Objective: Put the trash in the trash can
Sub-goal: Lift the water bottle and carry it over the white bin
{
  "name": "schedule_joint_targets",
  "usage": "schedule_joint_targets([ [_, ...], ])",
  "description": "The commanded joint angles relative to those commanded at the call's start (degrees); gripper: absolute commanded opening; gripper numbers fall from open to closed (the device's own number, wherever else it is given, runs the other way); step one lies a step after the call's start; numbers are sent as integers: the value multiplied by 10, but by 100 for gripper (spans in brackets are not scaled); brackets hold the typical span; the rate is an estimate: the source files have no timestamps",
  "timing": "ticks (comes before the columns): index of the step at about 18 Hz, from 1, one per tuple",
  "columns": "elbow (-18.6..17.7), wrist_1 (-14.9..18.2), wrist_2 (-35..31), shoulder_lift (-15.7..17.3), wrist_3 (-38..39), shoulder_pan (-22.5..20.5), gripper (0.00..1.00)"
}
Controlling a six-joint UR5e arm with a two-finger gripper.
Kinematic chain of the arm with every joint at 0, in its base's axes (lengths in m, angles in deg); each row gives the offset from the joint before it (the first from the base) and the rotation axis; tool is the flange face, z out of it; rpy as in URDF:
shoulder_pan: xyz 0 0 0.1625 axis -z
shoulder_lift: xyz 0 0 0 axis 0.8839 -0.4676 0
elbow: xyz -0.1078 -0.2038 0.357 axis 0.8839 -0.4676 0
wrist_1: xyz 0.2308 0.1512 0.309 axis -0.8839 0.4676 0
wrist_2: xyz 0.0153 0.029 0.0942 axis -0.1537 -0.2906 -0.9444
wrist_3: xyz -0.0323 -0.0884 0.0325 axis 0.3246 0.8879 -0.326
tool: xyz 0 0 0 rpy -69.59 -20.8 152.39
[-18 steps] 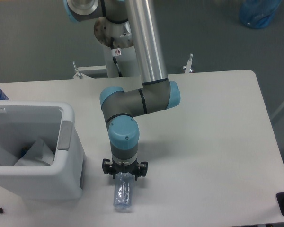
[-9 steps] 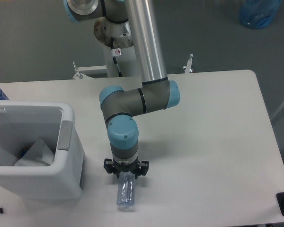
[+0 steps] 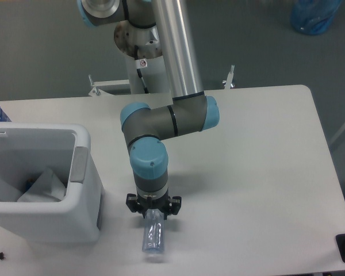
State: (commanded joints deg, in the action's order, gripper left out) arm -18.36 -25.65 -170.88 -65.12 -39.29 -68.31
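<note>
One bottle (image 3: 153, 237), one plastic sheet (image 3: 43, 187), one trash can (image 3: 57, 215) and one gripper (image 3: 153, 210) are what I count on the white table (image 3: 259, 172). Lying on its side near the table's near edge, just right of the bin, the bottle is clear and blue-tinted, its far end under the gripper, whose jaws sit at either side of it (whether they actually pinch it, I cannot tell). The whitish sheet lies crumpled inside the white, round-cornered can, which has a grey panel on its right rim. Compared with half a second ago, the arm and bottle have barely shifted.
</note>
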Motion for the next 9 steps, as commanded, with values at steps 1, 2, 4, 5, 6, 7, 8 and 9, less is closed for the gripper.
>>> schedule_joint_targets([
  [1, 8, 0, 5, 9, 1, -4, 60],
  [2, 12, 0, 14, 18, 2, -11, 60],
  [4, 21, -1, 37, 32, 3, -22, 60],
  [5, 26, -1, 49, 41, 4, -28, 60],
  [6, 34, -1, 64, 47, 4, -33, 60],
  [7, 42, -1, 77, 55, 5, -38, 60],
  [8, 52, -1, 88, 62, 5, -41, 60],
  [9, 59, -3, 97, 66, 5, -46, 60],
])
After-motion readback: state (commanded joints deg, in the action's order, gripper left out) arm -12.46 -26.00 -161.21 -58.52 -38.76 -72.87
